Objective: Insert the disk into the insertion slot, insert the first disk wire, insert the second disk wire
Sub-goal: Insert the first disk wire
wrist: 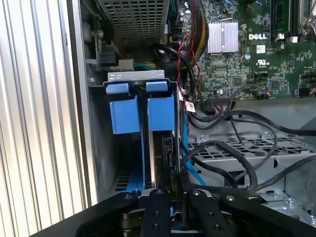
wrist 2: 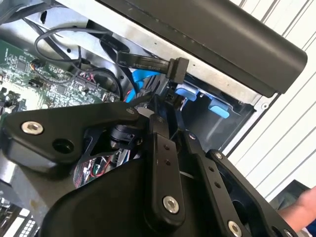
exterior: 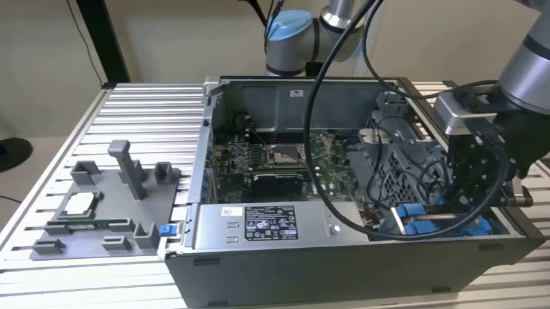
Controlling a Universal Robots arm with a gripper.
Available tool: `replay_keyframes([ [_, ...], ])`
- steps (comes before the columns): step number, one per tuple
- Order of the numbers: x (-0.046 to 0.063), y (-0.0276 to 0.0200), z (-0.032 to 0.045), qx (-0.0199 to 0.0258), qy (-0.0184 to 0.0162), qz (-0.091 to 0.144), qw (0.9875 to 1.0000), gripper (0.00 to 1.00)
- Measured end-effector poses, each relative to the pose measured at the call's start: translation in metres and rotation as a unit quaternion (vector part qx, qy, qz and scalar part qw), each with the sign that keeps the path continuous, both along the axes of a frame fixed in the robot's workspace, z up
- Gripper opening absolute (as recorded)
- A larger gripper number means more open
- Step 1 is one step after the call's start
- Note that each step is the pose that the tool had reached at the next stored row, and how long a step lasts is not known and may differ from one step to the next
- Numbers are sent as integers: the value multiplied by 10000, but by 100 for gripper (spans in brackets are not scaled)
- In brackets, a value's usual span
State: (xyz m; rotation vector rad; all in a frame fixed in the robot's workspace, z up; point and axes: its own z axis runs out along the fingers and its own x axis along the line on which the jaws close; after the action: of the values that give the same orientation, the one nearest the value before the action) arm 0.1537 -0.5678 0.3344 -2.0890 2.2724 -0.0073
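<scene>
An open computer case (exterior: 344, 264) stands on the slatted bench (exterior: 138, 109), with a grey fixture tray (exterior: 94, 225) beside it towards the exterior view's left. The disk (wrist: 162, 113), in its blue carrier, sits upright in the insertion slot (wrist: 136, 75) at the case's corner. A second blue carrier (wrist: 123, 114) stands just beside it.

The hand (wrist: 173, 190) reaches down into that corner, in line with the disk's edge. Its fingers (wrist: 158, 207) are drawn nearly closed, with a narrow dark gap between them. I cannot tell whether they pinch anything.

A blue cable (wrist: 190, 165) runs beside the disk towards the hand. A black flat cable's connector (wrist 2: 177, 66) hangs near the case rim.
</scene>
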Motion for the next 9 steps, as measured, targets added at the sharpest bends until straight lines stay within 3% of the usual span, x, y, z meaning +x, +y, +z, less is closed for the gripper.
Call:
replay_keyframes([
  [9, -2, 1, -72, 11, -13, 0, 10000, 0],
])
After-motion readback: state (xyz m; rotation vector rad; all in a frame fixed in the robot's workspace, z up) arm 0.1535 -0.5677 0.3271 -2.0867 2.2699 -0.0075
